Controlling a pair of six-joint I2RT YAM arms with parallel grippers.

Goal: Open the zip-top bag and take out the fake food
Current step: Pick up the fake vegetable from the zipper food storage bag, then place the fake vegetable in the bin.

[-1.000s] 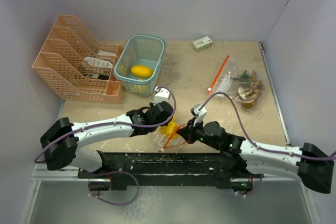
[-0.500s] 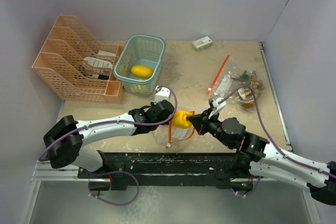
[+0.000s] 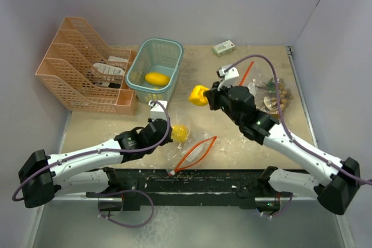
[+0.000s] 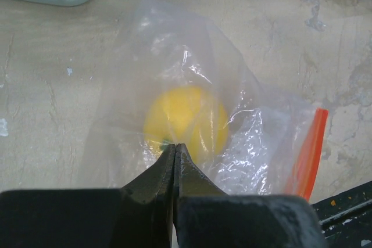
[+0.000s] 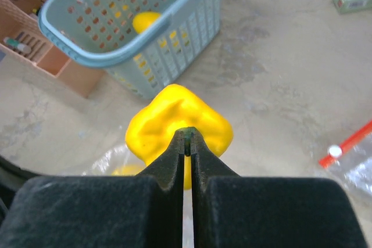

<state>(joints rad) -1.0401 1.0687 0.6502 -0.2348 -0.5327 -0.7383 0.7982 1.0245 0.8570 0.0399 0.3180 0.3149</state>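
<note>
Lifted clear of zip-top bag (image 3: 185,144) and swung up toward basket (image 3: 156,71) — yellow fruit (image 3: 199,94), right tool (image 3: 209,96) clamped on its tip. Left tool (image 4: 175,148) pinched bag film, probably anchoring it to surface (image 3: 104,123) — second yellow fruit (image 4: 186,121) still inside.

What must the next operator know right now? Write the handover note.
Left pincer: shut, pinching the near bag, whose zip gapes open.
Right pincer: shut on the held fruit, raised near the basket.
Done: one yellow fruit lies in the basket.
Left: set down the held fruit, probably in the basket; pull the bagged fruit from the near bag; empty the far bag.
</note>
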